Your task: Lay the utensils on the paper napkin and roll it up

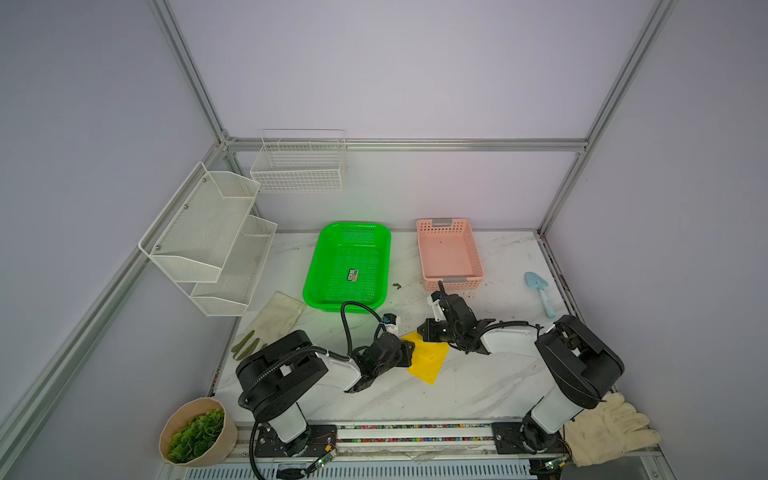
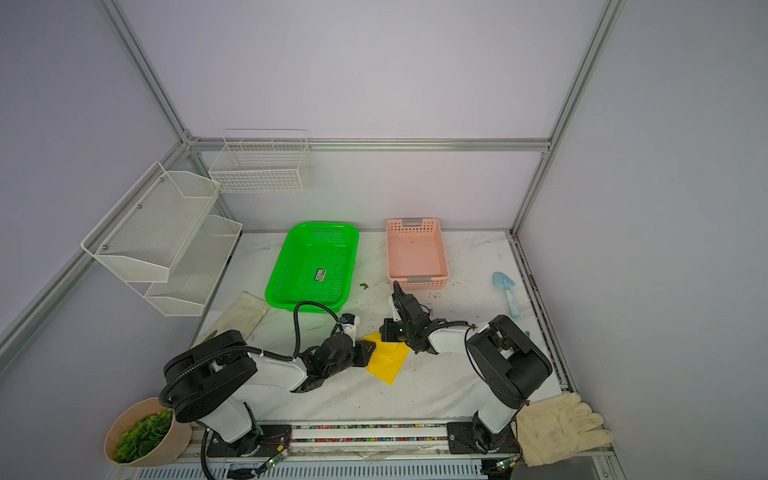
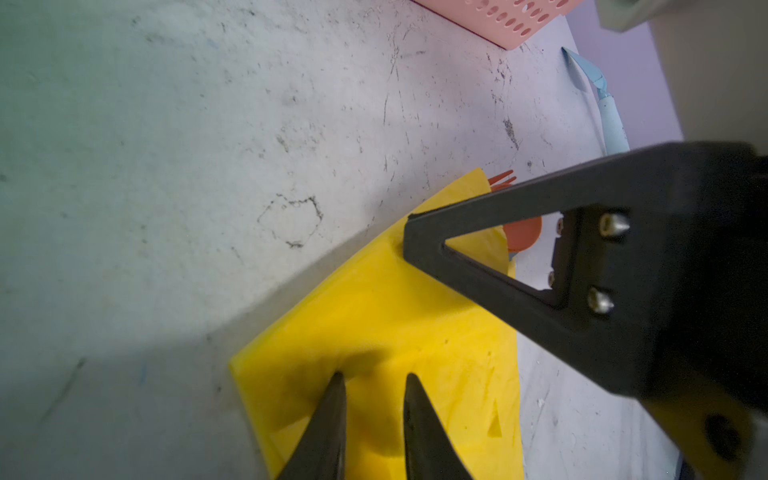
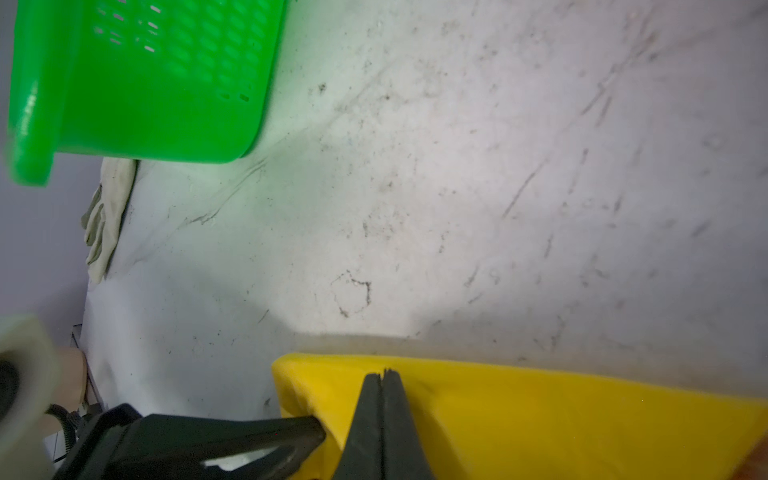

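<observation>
The yellow paper napkin lies mid-table, folded over on itself. My left gripper sits at its left end, jaws narrowly apart, pinching a raised fold of the napkin. My right gripper is shut, with nothing between its tips, which press down on the napkin's far folded edge. In the left wrist view the orange fork's tines and the orange spoon's bowl poke out beyond the napkin's end. The rest of the utensils is covered.
A green basket and a pink basket stand behind the grippers. A light blue toy shovel lies at the right edge. Cream gloves lie at front right and at left. Wire racks hang on the left wall.
</observation>
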You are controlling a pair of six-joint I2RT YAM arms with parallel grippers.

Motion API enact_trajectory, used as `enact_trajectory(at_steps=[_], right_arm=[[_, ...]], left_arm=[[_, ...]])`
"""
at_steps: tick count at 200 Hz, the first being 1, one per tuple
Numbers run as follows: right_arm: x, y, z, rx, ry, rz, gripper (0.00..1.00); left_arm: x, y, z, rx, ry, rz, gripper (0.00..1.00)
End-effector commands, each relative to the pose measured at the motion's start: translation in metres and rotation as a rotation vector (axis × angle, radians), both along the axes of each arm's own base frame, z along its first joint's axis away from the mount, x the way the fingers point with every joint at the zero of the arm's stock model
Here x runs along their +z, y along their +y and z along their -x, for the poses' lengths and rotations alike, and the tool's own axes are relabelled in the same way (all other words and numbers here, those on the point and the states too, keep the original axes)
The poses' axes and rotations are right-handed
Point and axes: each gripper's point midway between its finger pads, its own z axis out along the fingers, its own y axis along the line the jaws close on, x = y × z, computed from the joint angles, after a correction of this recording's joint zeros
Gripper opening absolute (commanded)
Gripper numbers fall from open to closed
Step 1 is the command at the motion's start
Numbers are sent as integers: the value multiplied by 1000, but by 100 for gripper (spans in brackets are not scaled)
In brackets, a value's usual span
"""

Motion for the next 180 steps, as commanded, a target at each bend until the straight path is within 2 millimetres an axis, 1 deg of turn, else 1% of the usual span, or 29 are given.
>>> enact_trajectory(at_steps=[1, 36, 61, 72, 82, 103, 123, 133, 146, 158, 180], right_arm=[[-10, -24, -2, -57, 17, 31, 0], [-14, -59, -6, -138, 26, 46, 0], [-12, -81, -10, -199, 15, 55, 0], [-10, -86, -11, -214, 12, 51, 0], [-5, -86, -11, -217, 2, 43, 0], [10, -86, -17, -210, -36, 47, 0], [33, -73, -18, -192, -70, -15, 0], [45, -63, -16, -173, -93, -33, 0], [55, -46, -11, -139, -106, -49, 0], [58, -27, -5, -98, -104, -64, 0], [53, 3, 5, -40, -86, -81, 0]], left_arm=[[-30, 28, 13, 36, 64, -118, 25], [-30, 29, 12, 44, 60, -118, 25], [-30, 30, 12, 45, 61, -120, 25], [-29, 30, 12, 45, 59, -120, 25], [-29, 30, 12, 47, 58, -120, 25], [-29, 32, 12, 50, 58, -124, 25], [-29, 32, 12, 51, 58, -123, 25], [-29, 33, 12, 54, 58, -125, 25], [-29, 33, 12, 56, 59, -126, 25], [-29, 32, 12, 54, 59, -126, 25], [-29, 31, 12, 55, 60, -125, 25]])
